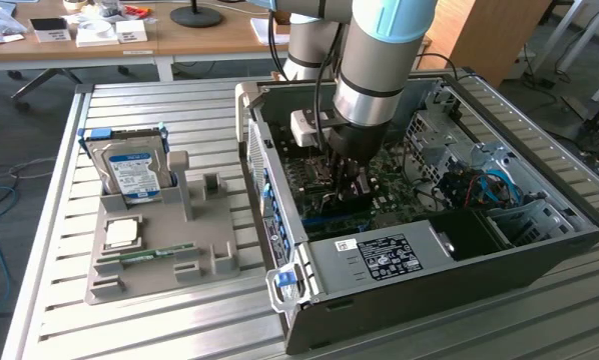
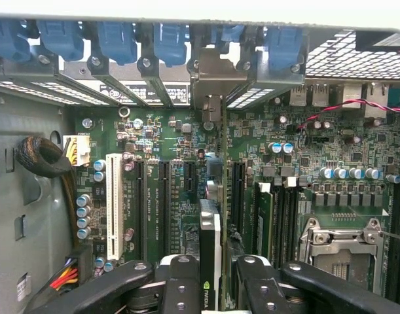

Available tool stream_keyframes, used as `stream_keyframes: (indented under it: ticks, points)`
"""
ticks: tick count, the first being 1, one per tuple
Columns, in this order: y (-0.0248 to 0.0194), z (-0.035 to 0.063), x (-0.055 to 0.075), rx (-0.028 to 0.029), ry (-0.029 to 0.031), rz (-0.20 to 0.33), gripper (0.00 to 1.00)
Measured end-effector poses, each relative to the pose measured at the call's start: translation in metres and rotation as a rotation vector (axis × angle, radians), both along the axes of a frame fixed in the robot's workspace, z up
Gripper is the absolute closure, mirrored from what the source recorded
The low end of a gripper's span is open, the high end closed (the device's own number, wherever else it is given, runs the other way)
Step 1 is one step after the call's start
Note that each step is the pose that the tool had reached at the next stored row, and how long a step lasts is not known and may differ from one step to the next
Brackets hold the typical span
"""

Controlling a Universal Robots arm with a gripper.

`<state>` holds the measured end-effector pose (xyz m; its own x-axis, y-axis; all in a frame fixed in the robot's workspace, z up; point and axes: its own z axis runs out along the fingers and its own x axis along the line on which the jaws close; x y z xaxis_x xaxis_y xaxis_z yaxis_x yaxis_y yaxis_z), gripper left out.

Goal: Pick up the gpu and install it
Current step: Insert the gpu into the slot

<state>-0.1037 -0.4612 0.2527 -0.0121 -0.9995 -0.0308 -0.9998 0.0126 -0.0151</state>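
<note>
The gpu shows edge-on in the wrist view as a thin dark card with a green logo near my fingers. Its silvery end bracket reaches up to the blue slot latches at the case's rear wall. My gripper is shut on it, one black finger on each side. The card stands upright over the motherboard's black expansion slots. In the exterior view my gripper is low inside the open computer case, with the gpu dark beneath it.
A grey holder tray on the exterior view's left carries a silver hard drive, a processor chip and a green memory stick. Inside the case are the power supply, a drive cage, a white slot and the processor socket.
</note>
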Motion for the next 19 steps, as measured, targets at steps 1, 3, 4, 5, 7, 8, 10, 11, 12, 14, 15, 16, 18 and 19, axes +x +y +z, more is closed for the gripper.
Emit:
stream_keyframes:
  ticks: [1,3,4,5,7,8,10,11,12,14,15,16,18,19]
  points:
    - [0.0000,-0.0001,0.0000,0.0000,-0.0001,0.000,0.74]
    - [0.0000,-0.0005,0.0000,0.0001,0.0000,-0.001,0.74]
    - [0.0000,-0.0006,0.0000,0.0000,0.0000,-0.001,0.74]
    - [0.0000,-0.0008,0.0000,0.0000,0.0000,-0.002,0.74]
    - [0.0000,-0.0010,0.0000,0.0002,-0.0001,-0.007,0.74]
    - [0.0000,-0.0011,0.0000,0.0002,-0.0001,-0.011,0.74]
    - [0.0000,-0.0012,0.0000,0.0001,-0.0001,-0.015,0.74]
    - [0.0000,-0.0013,0.0000,0.0001,-0.0001,-0.016,0.74]
    - [0.0000,-0.0015,-0.0001,0.0001,-0.0002,-0.016,0.74]
    - [0.0000,-0.0017,-0.0004,0.0001,-0.0003,-0.017,0.74]
    - [0.0000,-0.0018,-0.0006,0.0002,-0.0002,-0.017,0.74]
    - [0.0000,-0.0018,-0.0007,0.0003,-0.0002,-0.017,0.74]
    - [0.0001,-0.0019,-0.0010,0.0003,-0.0003,-0.017,0.74]
    - [0.0001,-0.0019,-0.0012,0.0003,-0.0003,-0.017,0.74]
